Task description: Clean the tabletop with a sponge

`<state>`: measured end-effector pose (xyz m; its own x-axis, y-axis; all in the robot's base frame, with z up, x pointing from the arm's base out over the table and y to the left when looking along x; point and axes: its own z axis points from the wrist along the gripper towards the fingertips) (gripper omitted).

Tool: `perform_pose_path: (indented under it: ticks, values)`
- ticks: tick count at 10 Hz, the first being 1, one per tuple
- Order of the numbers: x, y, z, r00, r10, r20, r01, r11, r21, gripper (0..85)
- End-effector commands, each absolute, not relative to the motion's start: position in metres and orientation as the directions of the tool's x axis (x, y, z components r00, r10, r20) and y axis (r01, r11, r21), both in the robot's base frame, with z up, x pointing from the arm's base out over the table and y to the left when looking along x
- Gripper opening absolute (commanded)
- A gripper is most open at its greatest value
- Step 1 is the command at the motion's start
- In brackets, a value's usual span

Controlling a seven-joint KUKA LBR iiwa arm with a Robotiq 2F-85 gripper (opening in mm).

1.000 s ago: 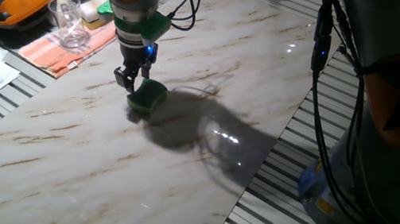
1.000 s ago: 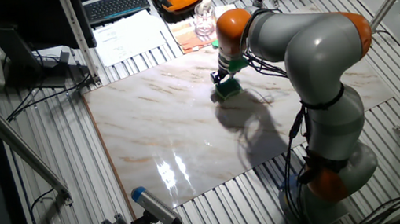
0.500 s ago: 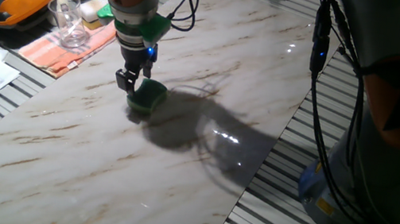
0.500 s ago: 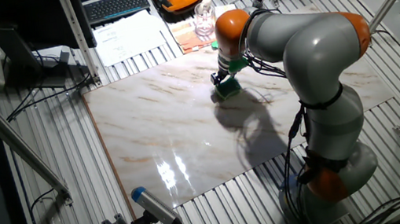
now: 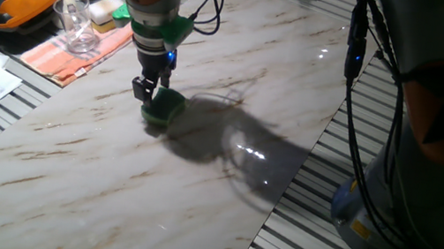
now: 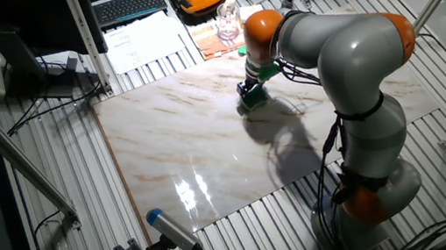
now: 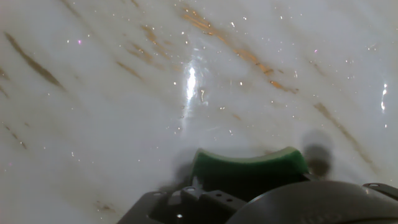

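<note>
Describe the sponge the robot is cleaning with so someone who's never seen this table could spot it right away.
Look at the white marble-look tabletop with thin brown veins, then follow the arm down to its gripper. Pressed on the slab under the fingers is the sponge, small and green. The pale yellow block sits off the slab by the orange striped cloth and the glass.

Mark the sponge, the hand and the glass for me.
sponge [image 5: 164, 106], one fixed view, green top face.
hand [image 5: 145, 91], one fixed view, between the fingertips.
glass [image 5: 75, 23], one fixed view, clear side wall.
</note>
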<state>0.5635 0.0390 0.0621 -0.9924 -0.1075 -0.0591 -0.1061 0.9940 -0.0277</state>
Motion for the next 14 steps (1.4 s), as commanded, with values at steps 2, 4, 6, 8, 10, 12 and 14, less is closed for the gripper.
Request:
perform_pose_path:
  ticks: [2,4,6,8,10,12,14]
  values:
    - [0.5611,0.0381,0.0579,-0.992,-0.108,-0.059,-0.106,0.994,-0.025,68.0]
    - [0.5554,0.0417,0.0524,-0.993,-0.095,-0.067,-0.094,0.995,-0.025,68.0]
    - [0.5531,0.0440,0.0528,-0.994,-0.091,-0.064,-0.090,0.996,-0.022,68.0]
    - [0.5548,0.0424,0.0533,-0.994,-0.092,-0.064,-0.091,0.996,-0.025,68.0]
    - [0.5556,0.0422,0.0514,-0.993,-0.101,-0.062,-0.100,0.995,-0.025,68.0]
    - [0.5553,0.0415,0.0520,-0.993,-0.101,-0.060,-0.100,0.995,-0.028,68.0]
    - [0.5550,0.0399,0.0525,-0.993,-0.101,-0.065,-0.100,0.995,-0.029,68.0]
